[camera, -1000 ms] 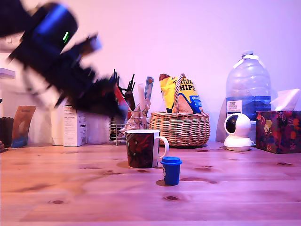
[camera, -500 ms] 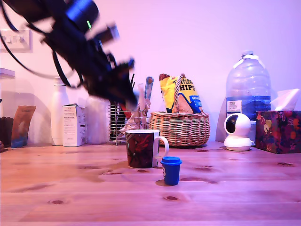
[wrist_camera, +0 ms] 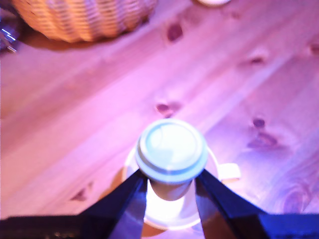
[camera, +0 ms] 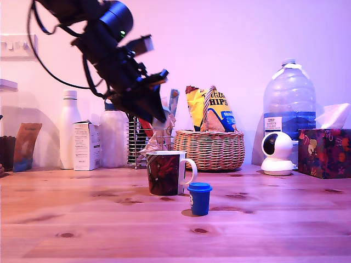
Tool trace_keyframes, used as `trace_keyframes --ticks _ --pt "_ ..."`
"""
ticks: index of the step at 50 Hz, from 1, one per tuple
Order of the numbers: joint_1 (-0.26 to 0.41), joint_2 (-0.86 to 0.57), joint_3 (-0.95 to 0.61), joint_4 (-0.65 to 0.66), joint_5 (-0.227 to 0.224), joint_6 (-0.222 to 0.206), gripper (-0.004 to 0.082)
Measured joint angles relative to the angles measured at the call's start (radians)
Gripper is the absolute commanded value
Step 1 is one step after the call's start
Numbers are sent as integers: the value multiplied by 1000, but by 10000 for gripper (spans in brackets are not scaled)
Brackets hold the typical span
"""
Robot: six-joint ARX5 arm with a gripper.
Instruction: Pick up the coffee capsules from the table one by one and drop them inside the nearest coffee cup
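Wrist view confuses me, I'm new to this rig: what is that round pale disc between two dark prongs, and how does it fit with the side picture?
The machine is a single arm ending in a gripper. The side picture comes from a fixed camera at table height; the other from a camera on the wrist, looking down past the fingers. The disc is the top of a capsule, clamped between them. Under it is the white rim of the mug, so the capsule hangs above the mug. A second capsule stands on the table beside the mug, on the exterior view's right. A wicker basket sits behind.
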Motion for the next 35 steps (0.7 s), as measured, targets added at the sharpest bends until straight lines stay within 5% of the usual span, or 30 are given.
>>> trace_keyframes --ticks 35 --pt "-15 96 83 -159 -23 18 196"
